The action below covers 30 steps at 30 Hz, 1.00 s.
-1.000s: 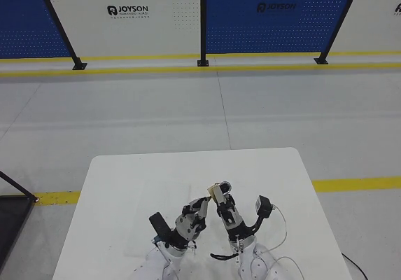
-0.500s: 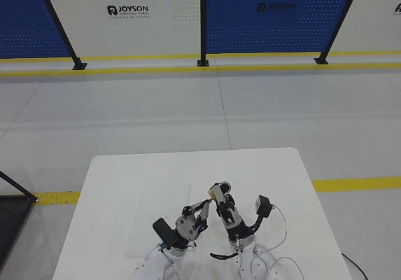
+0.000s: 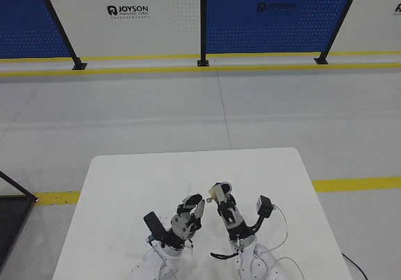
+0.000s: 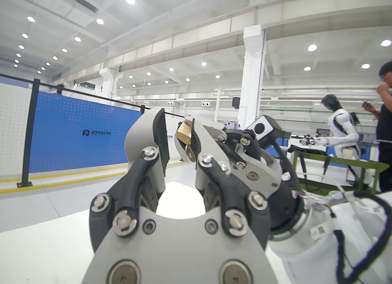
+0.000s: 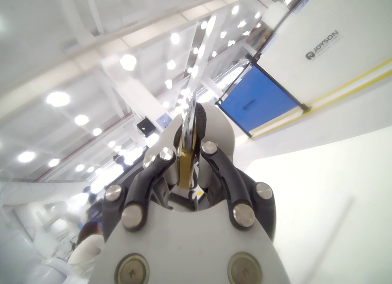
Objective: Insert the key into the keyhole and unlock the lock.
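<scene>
We see right gripper (image 5: 189, 123) clamped on lock (image 5: 186, 168) above table (image 3: 270, 175); left gripper (image 4: 176, 144) spread open, just left.

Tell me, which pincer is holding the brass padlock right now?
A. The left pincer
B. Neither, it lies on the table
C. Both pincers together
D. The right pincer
D: the brass padlock sits clamped in the right pincer, up off the table, while the left pincer stands open beside it.
</scene>
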Motion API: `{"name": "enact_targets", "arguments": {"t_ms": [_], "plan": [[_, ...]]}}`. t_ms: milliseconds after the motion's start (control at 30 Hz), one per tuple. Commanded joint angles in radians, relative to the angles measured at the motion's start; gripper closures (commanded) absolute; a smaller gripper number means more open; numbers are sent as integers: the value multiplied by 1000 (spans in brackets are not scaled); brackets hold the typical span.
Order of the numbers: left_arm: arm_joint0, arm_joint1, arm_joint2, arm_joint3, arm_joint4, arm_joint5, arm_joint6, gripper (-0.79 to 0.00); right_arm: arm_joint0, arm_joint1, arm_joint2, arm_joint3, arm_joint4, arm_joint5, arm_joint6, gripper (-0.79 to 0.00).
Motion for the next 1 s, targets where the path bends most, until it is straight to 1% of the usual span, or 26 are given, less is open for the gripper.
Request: {"name": "enact_targets", "arguments": {"t_ms": [0, 100, 133, 200, 333, 400, 433, 533, 600, 667, 767, 833, 900, 967], "plan": [[10, 6, -5, -4, -22, -55, -34, -222, 0, 0, 0, 1, 0, 1, -2, 0], [23, 12, -15, -13, -70, -119, -87, -194, 1, -1, 0, 1, -2, 2, -5, 0], [26, 14, -17, -15, -84, -139, -106, -206, 1, -1, 0, 1, -3, 2, -6, 0], [31, 18, -22, -23, -113, -168, -143, -283, 1, -1, -1, 2, -4, 2, -5, 0], [41, 22, -24, -42, -145, -192, -215, -299, 2, -1, -2, 4, -4, 5, -3, 0], [43, 24, -24, -54, -158, -198, -238, -363, 3, -2, -3, 4, -4, 6, -3, 0], [44, 25, -23, -59, -158, -193, -245, -363, 3, -2, -3, 5, -5, 6, -3, 0], [46, 26, -18, -68, -162, -192, -258, -351, 4, -2, -4, 7, -5, 8, -2, 0], [45, 26, -16, -71, -166, -188, -263, -329, 5, -2, -4, 7, -5, 8, -2, 0], [42, 27, -13, -74, -161, -179, -268, -268, 5, -2, -4, 7, -6, 6, -3, 0], [40, 27, -7, -73, -162, -177, -272, -237, 4, -2, -4, 8, -6, 4, -3, 0], [38, 28, -4, -73, -161, -170, -276, -228, 4, -2, -4, 8, -6, 3, -3, 0], [36, 28, 0, -73, -159, -166, -277, -249, 4, -2, -3, 7, -6, 3, -2, 0], [35, 28, 3, -73, -160, -163, -277, -209, 3, -2, -3, 7, -6, 3, -2, 0]]}}
